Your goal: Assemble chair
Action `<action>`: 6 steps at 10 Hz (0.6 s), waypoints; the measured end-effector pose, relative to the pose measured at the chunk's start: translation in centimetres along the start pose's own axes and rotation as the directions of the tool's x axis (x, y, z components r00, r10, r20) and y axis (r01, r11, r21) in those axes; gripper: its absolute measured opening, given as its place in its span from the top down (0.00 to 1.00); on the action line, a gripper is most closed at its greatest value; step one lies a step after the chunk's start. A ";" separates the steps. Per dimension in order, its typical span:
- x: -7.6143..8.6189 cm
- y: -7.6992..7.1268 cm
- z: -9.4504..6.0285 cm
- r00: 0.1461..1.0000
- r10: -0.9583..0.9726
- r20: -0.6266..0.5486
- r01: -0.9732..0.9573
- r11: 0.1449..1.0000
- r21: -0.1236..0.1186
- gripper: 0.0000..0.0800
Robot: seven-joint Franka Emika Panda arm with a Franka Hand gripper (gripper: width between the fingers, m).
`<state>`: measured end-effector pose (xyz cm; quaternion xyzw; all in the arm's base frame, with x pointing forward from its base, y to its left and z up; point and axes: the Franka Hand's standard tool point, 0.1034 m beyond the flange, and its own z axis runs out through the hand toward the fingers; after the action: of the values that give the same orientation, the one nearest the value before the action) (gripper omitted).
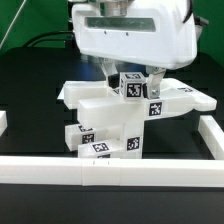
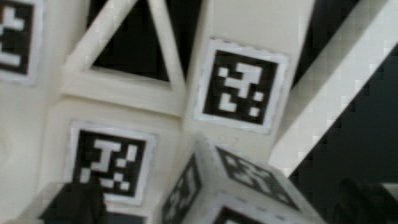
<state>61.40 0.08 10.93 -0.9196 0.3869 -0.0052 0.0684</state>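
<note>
Chair (image 1: pixel 105 110): stiff, light, smooth plastic, I judge; take by flat bar sides. Gripper (image 1: pixel 133 80) is over it, fingers apart.

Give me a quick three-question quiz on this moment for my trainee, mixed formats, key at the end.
1. True or false: the tool hangs over the stacked chair parts.
2. The table is: A black, B white, C green.
3. Which lies nearer the exterior camera, the border rail or the chair parts?
Key: 1 true; 2 A; 3 border rail.
</note>
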 end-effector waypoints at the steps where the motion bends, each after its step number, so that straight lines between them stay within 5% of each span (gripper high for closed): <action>1: 0.3 -0.1 -0.2 0.991 -0.133 0.001 0.133 0.991 -0.014 0.19; 4: 0.6 -1.0 -0.5 0.897 -0.441 0.001 0.441 0.896 -0.050 0.19; 6: 0.7 -0.7 -0.5 0.853 -0.522 0.006 0.522 0.851 -0.051 0.19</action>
<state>62.39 0.03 11.46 -0.9914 0.1231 -0.0175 0.0397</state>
